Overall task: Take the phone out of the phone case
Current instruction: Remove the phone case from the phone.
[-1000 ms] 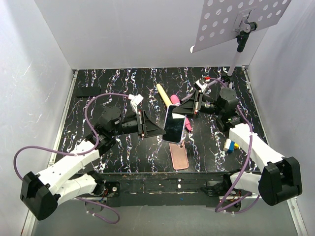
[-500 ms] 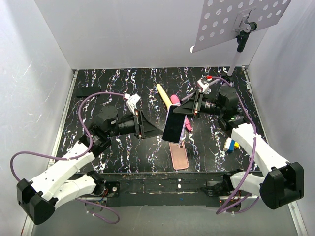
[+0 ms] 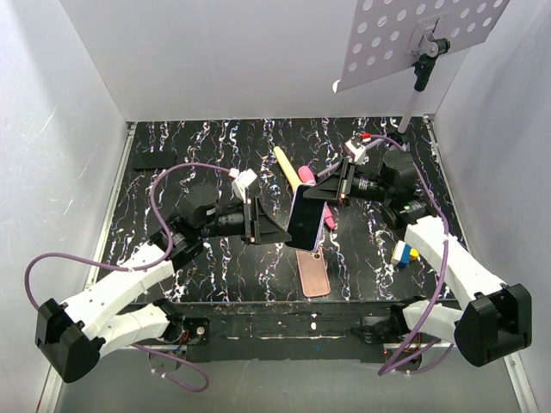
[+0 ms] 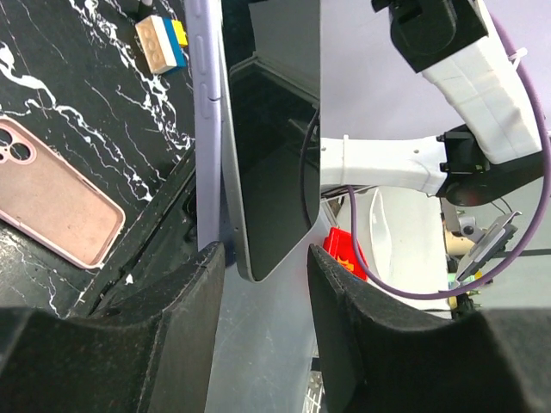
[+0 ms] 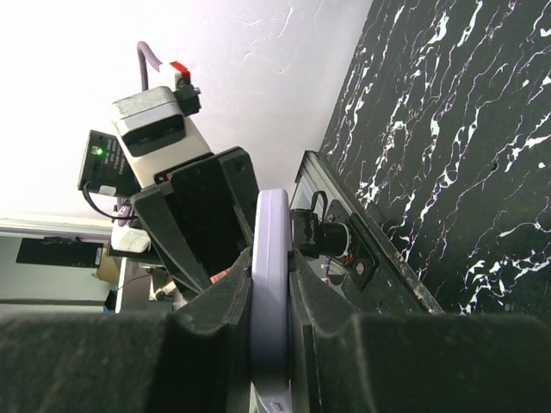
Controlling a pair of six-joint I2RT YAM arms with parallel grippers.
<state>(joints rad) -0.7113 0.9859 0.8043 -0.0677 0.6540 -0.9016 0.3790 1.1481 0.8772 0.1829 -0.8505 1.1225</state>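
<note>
The right gripper (image 5: 271, 262) is clamped tight on the phone (image 3: 305, 218), holding it tilted in the air above the table (image 3: 215, 146). The left gripper (image 4: 265, 258) has its fingers (image 4: 172, 327) on either side of the phone's lower end, but they do not grip it. The phone case (image 3: 313, 274) lies empty on the table, just beneath.

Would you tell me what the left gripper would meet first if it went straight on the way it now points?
The phone, held up by the right gripper. Its lower end sits between the open jaws of the left gripper, so it would probably just slide deeper in.
</note>
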